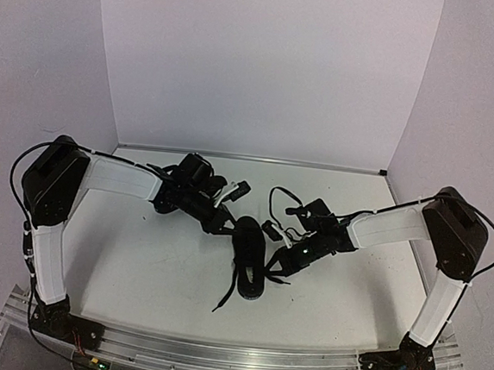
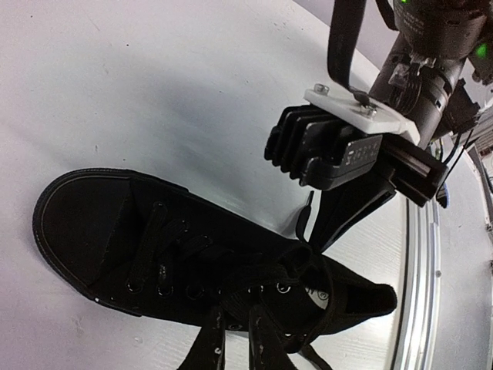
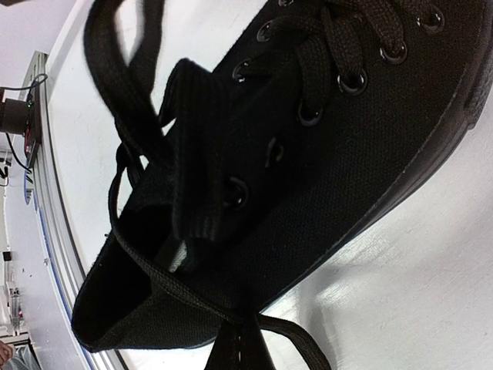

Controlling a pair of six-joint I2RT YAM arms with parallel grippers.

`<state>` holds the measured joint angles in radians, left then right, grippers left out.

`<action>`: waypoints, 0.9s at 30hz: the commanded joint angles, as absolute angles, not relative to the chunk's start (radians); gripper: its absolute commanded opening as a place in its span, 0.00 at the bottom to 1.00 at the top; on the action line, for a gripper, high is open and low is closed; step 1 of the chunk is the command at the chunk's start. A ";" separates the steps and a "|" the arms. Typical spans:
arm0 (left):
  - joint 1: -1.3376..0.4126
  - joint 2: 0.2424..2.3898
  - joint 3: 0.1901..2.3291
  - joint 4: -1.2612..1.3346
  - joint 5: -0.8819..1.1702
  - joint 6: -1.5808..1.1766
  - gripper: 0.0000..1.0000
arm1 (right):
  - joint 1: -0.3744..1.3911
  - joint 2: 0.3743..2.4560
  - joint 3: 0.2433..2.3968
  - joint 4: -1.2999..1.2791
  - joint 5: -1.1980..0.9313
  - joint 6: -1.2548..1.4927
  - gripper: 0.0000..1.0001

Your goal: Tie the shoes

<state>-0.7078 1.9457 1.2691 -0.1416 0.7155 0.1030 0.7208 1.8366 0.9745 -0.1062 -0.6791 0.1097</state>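
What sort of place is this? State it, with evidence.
Probably a robotics lab cell: plain pale backdrop walls, robot arms bolted to an aluminium rail, a black shoe on the table.

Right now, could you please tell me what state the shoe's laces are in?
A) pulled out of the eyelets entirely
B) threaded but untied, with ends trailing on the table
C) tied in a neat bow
B: in the top view the laces trail loose from the shoe across the table, and the right wrist view shows them running through the eyelets with no bow.
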 commanded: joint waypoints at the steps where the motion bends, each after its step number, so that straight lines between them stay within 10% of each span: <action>1: -0.708 1.945 1.307 -0.146 0.677 0.097 0.21 | 0.717 1.805 0.987 -0.094 -0.657 0.116 0.00; 8: -0.707 1.998 1.329 -0.134 0.685 0.086 0.38 | 0.715 1.803 0.986 -0.094 -0.654 0.119 0.00; 27: -0.723 1.980 1.320 -0.092 0.772 0.074 0.11 | 0.672 1.767 0.980 -0.092 -0.658 0.141 0.00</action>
<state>-0.7201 2.0186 1.3037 -0.1233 0.7379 0.0765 0.6826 1.8125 0.9745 -0.1058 -0.6659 0.1356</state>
